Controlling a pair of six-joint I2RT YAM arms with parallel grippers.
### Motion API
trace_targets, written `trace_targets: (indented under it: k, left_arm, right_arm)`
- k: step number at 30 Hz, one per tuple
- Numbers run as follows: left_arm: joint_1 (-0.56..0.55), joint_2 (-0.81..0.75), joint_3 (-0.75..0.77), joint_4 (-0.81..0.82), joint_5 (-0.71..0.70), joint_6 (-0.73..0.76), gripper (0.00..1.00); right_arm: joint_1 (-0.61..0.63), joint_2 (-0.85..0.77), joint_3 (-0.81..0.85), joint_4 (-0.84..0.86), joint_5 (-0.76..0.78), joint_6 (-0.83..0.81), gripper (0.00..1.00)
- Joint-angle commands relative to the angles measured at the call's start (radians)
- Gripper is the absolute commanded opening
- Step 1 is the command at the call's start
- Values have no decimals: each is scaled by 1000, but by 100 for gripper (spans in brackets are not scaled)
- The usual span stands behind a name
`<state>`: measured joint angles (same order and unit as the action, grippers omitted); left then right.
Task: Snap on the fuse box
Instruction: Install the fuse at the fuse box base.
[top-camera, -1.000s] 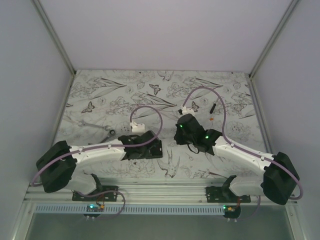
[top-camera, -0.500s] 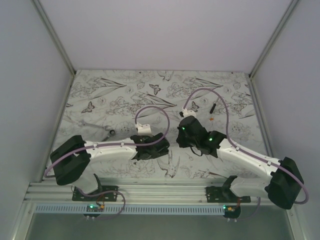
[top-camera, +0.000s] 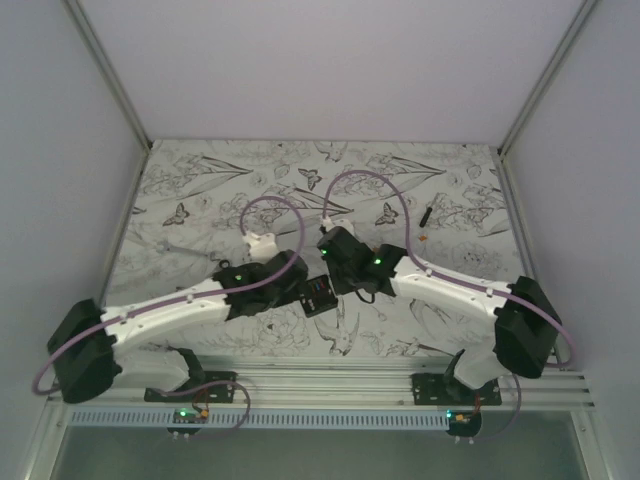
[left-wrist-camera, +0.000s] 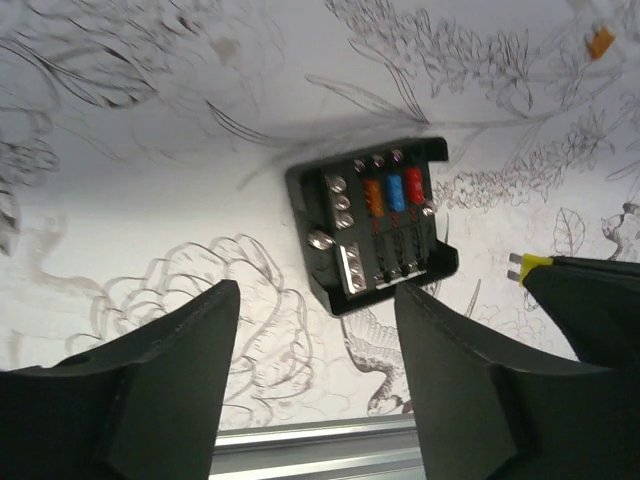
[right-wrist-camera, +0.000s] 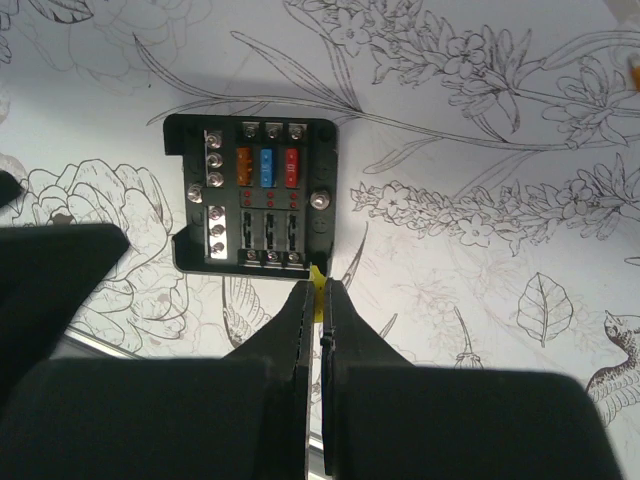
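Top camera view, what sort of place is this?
Likely a robot test cell: plain white walls around a flower-print table, two arms bolted to a metal rail, a fuse box between them.

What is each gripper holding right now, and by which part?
The right gripper pinches a tiny yellow piece at its fingertips, one end poking out. The left gripper is open and holds nothing.
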<state>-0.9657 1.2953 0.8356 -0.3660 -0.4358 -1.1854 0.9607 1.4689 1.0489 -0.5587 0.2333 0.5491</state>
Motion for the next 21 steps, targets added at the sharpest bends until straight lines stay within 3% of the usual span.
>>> trace_targets:
  k: [1,7,13,21]
  left_arm:
    - [106,-129,-93,4,69,135,69]
    - [304,-222,-223,97,246,237,82]
    - [423,-235,-298,180,343,333,99]
    - [537,-233,-313,221,420,403,100]
  right_arm:
    - [48,84,114,-111,66,-27,0]
    - [87,199,225,-201,106,-15,0]
    - [108,275,291,-256,125,-9,0]
    - [135,358,365,-298,138,5,0]
